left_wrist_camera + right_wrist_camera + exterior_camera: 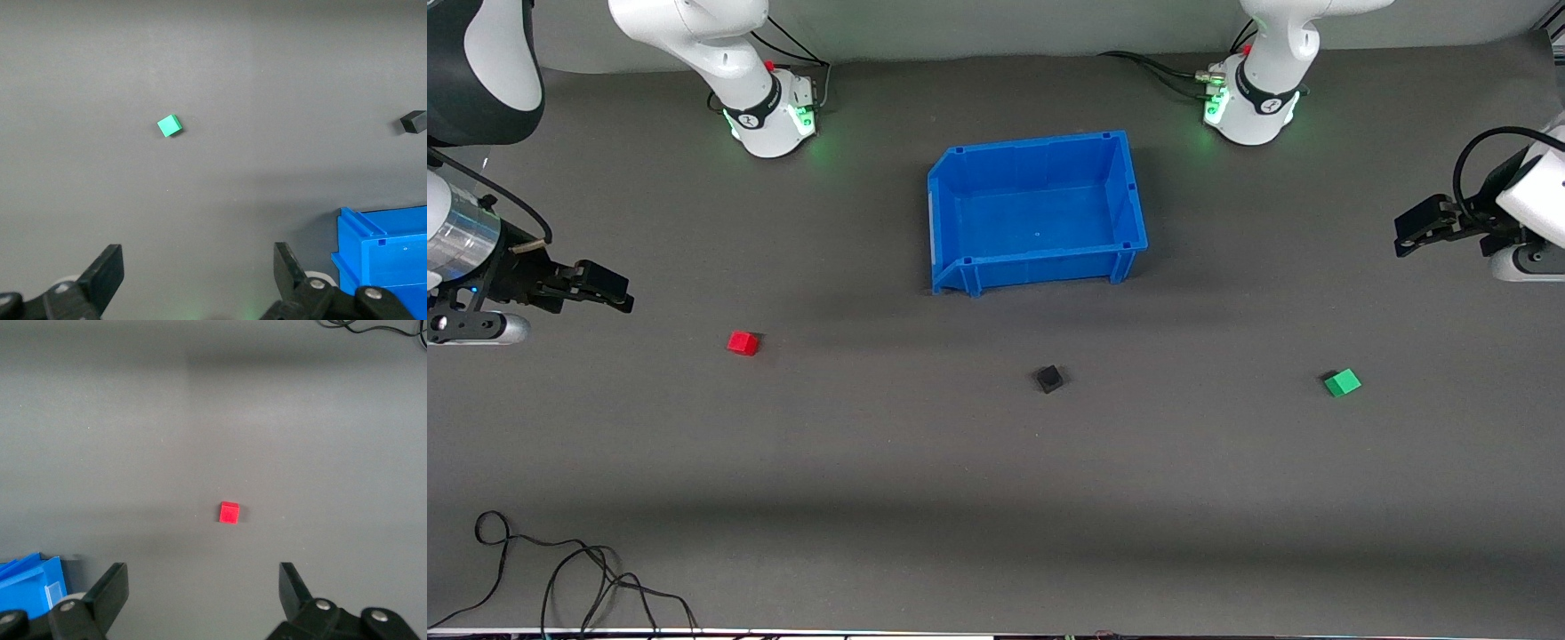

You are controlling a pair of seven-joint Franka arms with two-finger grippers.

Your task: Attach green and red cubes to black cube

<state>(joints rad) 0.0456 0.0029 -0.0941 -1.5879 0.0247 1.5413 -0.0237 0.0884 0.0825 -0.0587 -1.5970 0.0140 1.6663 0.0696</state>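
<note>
The black cube (1049, 379) lies on the grey table, nearer to the front camera than the blue bin (960, 258). The red cube (743, 343) (229, 513) rests toward the right arm's end, the green cube (1342, 382) (169, 125) toward the left arm's end. All three lie apart from each other. My right gripper (618, 293) (200, 587) hangs open and empty over the table at its arm's end, short of the red cube. My left gripper (1405, 233) (199, 267) is likewise open and empty over its arm's end. The black cube (413, 121) also shows in the left wrist view.
The blue bin (380, 253) (30, 583) stands mid-table between the two arm bases, with nothing in it. Loose black cables (560, 569) lie at the table's front corner on the right arm's end. Both arm bases (774, 116) sit along the table's back edge.
</note>
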